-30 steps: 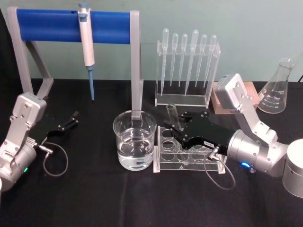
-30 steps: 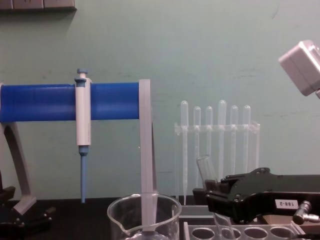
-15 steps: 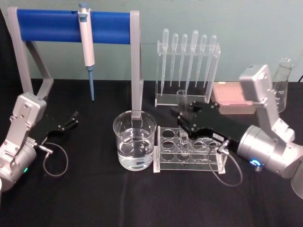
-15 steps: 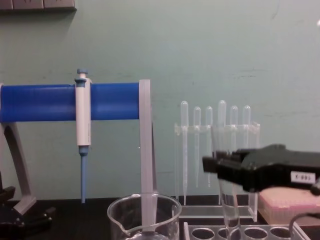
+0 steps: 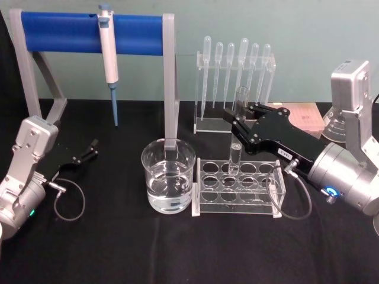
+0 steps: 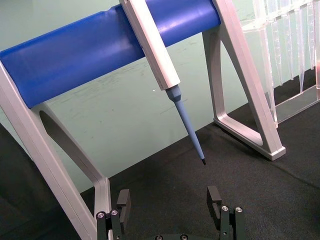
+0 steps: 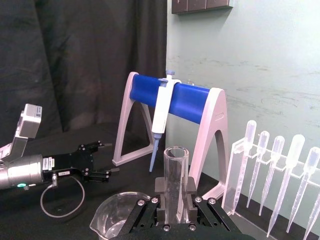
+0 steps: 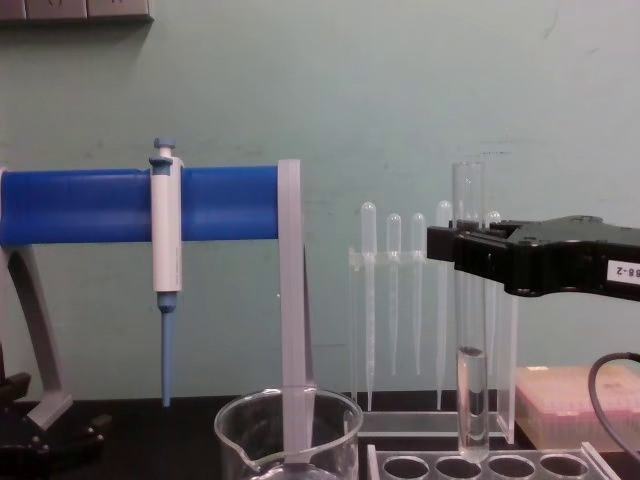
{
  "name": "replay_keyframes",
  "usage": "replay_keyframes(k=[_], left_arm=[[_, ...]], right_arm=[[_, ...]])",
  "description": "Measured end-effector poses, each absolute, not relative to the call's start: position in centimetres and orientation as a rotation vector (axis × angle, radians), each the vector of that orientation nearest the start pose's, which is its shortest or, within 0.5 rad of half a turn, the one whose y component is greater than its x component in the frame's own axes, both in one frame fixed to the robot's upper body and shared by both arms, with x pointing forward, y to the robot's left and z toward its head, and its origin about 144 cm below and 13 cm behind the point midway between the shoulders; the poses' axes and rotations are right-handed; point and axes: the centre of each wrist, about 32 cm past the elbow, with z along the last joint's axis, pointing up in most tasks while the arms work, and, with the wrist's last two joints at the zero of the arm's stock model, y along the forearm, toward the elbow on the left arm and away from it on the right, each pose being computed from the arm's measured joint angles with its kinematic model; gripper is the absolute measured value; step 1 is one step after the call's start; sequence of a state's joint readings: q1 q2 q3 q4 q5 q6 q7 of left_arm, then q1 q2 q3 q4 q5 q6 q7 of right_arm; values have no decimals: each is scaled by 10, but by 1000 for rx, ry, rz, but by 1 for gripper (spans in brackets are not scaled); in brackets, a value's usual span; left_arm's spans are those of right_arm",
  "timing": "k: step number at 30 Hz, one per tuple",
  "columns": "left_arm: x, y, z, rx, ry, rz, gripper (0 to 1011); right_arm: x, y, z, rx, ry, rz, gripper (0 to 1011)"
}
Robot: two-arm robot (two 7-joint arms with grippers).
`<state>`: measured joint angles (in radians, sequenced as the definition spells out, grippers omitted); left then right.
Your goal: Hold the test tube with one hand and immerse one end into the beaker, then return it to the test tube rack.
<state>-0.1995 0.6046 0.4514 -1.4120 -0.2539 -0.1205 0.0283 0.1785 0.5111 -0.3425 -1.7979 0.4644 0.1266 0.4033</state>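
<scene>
Below the right end effector (image 5: 240, 123), the test tube (image 5: 235, 155) hangs upright with its round end level with the top of the rack (image 5: 260, 198). If it is carried toward the beaker (image 5: 169, 171) this low, it could snag the rack or knock the rim. The jaws clamp the tube's upper part. The left end effector (image 5: 92, 149) sits parked, fingers apart.

Clear test tube (image 5: 235, 151) upright, round end down at a back-row hole of the rack (image 5: 276, 196) — my right gripper (image 5: 239, 122) clamps its upper part. Wide glass beaker (image 5: 168, 177) at its 9 o'clock, upright, part-filled with clear liquid.
</scene>
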Motion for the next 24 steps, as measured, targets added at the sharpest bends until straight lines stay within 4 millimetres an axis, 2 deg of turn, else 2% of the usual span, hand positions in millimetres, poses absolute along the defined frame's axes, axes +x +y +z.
replay_keyframes(k=[24], left_arm=[[489,310,1140,304,-285,1248,1000]], right_arm=[[475,-244,1247,-12,-116,-763,224]])
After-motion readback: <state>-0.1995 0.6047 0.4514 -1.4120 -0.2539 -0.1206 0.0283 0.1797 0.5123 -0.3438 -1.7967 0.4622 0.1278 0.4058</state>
